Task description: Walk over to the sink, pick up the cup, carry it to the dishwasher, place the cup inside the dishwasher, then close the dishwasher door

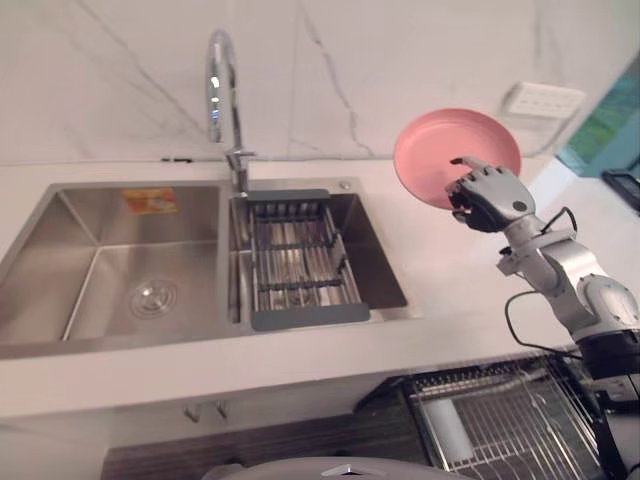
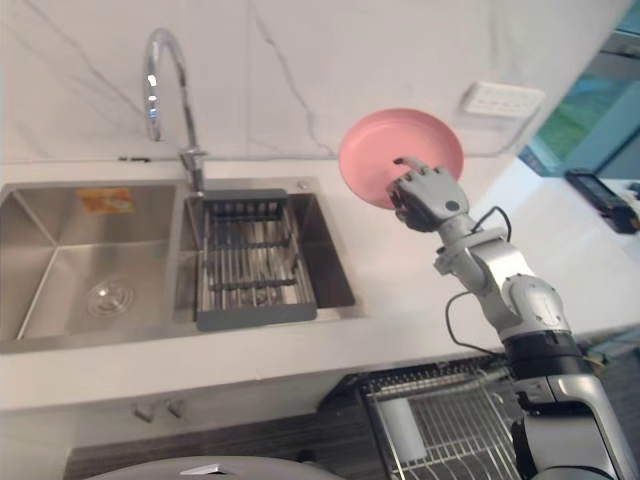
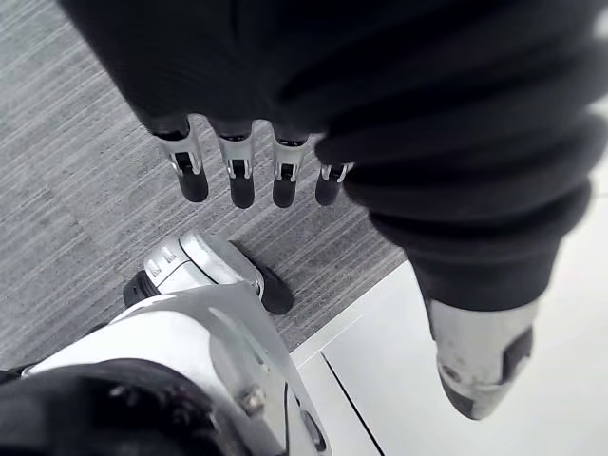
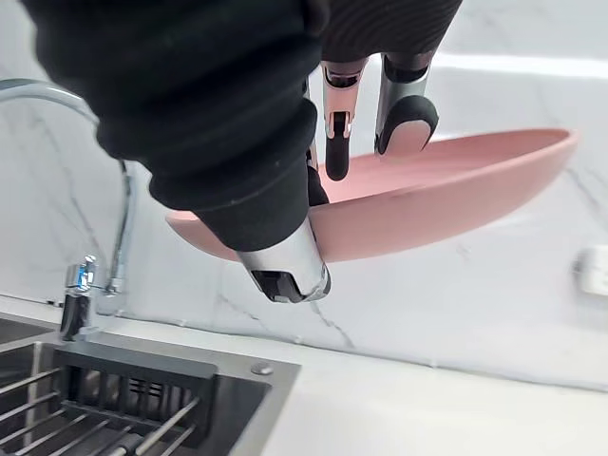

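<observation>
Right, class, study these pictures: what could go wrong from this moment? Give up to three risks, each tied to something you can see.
1. The right hand pinches the pink plate at its rim alone, tilted, above the counter: it might slip and fall.
2. The dishwasher rack sits pulled out below the counter edge; lowering the plate could knock that edge.
3. The left hand hangs open near the floor, so nothing backs up the grip.
</observation>
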`<state>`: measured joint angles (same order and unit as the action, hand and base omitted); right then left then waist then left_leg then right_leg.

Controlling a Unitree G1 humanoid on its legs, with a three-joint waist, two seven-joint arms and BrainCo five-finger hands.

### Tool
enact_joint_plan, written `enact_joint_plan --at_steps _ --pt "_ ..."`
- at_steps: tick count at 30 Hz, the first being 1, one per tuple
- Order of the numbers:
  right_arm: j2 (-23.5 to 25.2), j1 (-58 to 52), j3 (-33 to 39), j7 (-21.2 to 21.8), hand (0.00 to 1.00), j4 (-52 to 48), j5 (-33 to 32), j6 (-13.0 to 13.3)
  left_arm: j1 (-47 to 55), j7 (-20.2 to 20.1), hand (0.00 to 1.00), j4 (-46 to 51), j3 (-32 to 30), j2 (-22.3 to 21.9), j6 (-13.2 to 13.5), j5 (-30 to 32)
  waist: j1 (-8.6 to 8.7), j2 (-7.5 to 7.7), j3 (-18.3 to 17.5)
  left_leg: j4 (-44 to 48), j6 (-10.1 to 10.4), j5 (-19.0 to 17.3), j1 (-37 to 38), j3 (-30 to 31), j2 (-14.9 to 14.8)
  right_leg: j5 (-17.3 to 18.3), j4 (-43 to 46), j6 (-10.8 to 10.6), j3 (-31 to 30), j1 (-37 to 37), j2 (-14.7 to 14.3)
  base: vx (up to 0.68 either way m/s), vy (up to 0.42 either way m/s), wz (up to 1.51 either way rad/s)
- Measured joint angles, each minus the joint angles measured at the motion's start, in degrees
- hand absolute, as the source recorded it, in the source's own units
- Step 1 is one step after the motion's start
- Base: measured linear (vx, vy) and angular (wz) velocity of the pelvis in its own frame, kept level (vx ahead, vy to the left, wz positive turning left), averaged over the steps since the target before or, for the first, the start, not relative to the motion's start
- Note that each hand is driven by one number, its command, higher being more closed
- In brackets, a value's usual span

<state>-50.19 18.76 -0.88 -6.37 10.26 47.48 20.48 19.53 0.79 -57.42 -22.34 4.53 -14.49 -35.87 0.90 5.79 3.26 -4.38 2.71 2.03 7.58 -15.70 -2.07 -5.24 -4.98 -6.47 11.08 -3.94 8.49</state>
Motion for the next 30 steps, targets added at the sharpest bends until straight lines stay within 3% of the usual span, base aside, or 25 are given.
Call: enact_joint_plan --at_steps 7,10,15,19,22,23,25,26,27,28,30 --pt "0.0 -10.9 9.3 -0.4 1.0 -2.8 -0.5 -0.5 -0.1 -1.0 0.0 0.2 2.5 0.8 2.6 8.2 2.13 0.65 -0.3 3.5 0.1 -3.6 1.1 -1.8 0.2 -0.5 0.3 -0.3 -3.4 0.3 0.4 0.0 0.02 -0.36" --pt "0.0 -14.2 11.1 -2.7 1.0 -2.8 -0.4 -0.9 -0.2 -1.3 0.0 0.5 4.5 1.7 1.2 9.2 2.76 0.78 -0.5 4.9 0.2 -5.2 1.0 -2.1 0.4 -0.4 1.1 -0.3 -4.5 1.3 0.6 0.0 0.028 -0.33" --pt "0.0 -16.2 14.1 -3.0 1.0 -2.8 -0.6 -1.5 -0.3 -2.7 0.0 0.6 5.1 2.7 -3.6 9.7 2.97 1.01 -0.5 7.8 -0.2 -7.6 0.4 -5.8 0.4 -0.9 2.6 0.3 -7.4 3.9 0.9 -0.01 0.032 -0.44" --pt "0.0 -16.2 15.0 -3.1 1.0 -2.7 -1.1 -2.3 0.4 -2.8 0.0 0.0 6.7 4.0 -8.2 9.6 2.56 1.63 -0.1 12.3 -0.3 -10.8 -1.4 -11.3 -1.3 -2.2 4.7 4.0 -2.3 8.3 1.6 -0.02 0.009 -0.85" --pt "0.0 -17.4 15.1 -4.2 1.0 -2.6 -2.5 -4.4 0.3 -2.8 0.0 -0.2 6.7 4.7 -9.8 8.3 3.85 2.76 1.0 15.7 0.0 -13.2 -2.6 -11.1 -2.8 -1.3 7.3 5.1 0.2 10.0 1.7 -0.01 -0.021 -0.46" --pt "0.2 -19.1 15.3 -4.4 1.0 -2.5 -3.4 -5.9 0.2 -2.6 0.0 0.1 6.6 5.2 -10.2 7.6 4.47 2.45 1.3 16.7 -0.1 -13.7 -3.7 -11.0 -3.9 0.9 7.8 7.2 3.1 10.0 1.6 -0.02 -0.032 -0.04" --pt "1.2 -20.2 15.7 -5.0 1.0 -2.3 -4.6 -7.2 0.2 -2.3 0.0 0.5 6.5 4.8 -10.3 7.1 4.42 2.36 1.5 16.9 0.1 -13.9 -4.7 -11.1 -5.6 4.1 6.9 8.2 6.5 9.7 1.0 0.01 -0.048 -0.04" --pt "2.9 -20.3 16.4 -5.7 1.0 -1.9 -5.2 -8.3 0.1 -2.3 0.0 0.6 6.0 4.8 -10.2 7.0 4.02 2.45 1.6 17.6 0.6 -14.4 -5.3 -11.1 -5.9 2.8 5.3 8.2 8.2 9.0 0.9 0.08 -0.044 -0.05" --pt "5.3 -20.2 17.3 -7.0 1.0 -0.6 -5.6 -9.5 -0.4 -2.1 0.0 0.6 4.8 5.7 -9.6 6.9 3.67 3.68 2.1 18.9 0.8 -15.0 -5.4 -11.2 -5.7 -2.1 3.4 6.8 8.1 8.6 1.2 0.08 -0.015 -0.04" --pt "6.0 -20.2 17.3 -7.1 1.0 0.2 -5.7 -10.0 -0.4 -1.9 0.0 0.6 4.4 5.7 -9.3 6.8 3.4 3.71 2.4 19.6 0.9 -15.2 -5.4 -11.2 -5.7 -4.2 3.4 6.6 7.9 8.6 1.3 0.07 -0.005 0.0" --pt "7.0 -20.2 17.3 -7.2 1.0 1.7 -5.8 -11.0 -0.9 -0.1 0.0 0.7 3.9 5.5 -8.8 6.2 2.42 3.56 2.4 20.7 1.4 -15.7 -5.3 -11.1 -6.7 -5.3 3.5 4.5 8.2 8.2 0.4 0.06 -0.009 -0.05"
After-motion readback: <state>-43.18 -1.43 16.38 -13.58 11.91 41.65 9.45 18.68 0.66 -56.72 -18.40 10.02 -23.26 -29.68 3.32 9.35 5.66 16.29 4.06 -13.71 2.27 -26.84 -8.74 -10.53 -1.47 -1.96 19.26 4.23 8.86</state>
